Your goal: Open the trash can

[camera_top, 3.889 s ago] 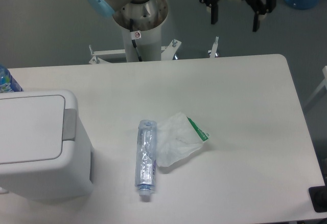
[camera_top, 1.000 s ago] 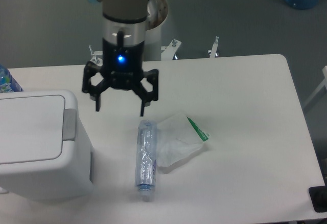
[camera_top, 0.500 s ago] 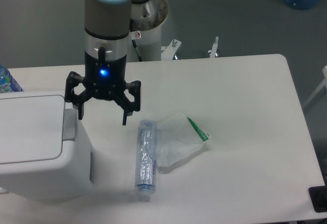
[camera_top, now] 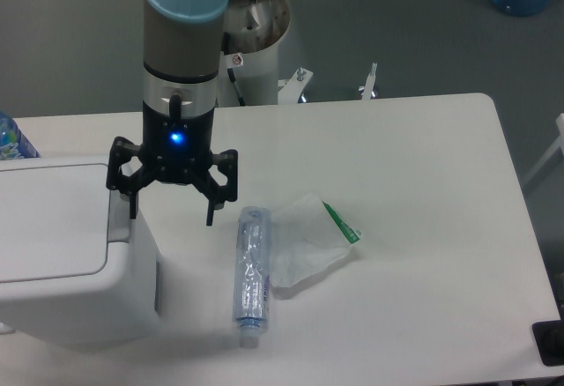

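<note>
Progress on the task looks slight from the single fixed camera view: the trash can sits at the left edge of the surface, partly cut off by the frame, and its flat white lid lies shut and level, so the opening itself is not yet done. What seems achieved is the approach, since the gripper hangs over the bin's right edge, roughly above the grey push tab, with a blue light glowing on its body. The fingers are spread wide apart and hold nothing; the left one stands over or just beside the tab, and whether it touches the plastic cannot be told from this angle, while the right one hangs over bare surface between the bin and a crushed clear plastic bottle. What is left, as a judgement, is to bring a fingertip down onto the tab and press until the lid releases. A crumpled white wrapper with a green edge lies touching the bottle's right side, well apart from the bin.
</note>
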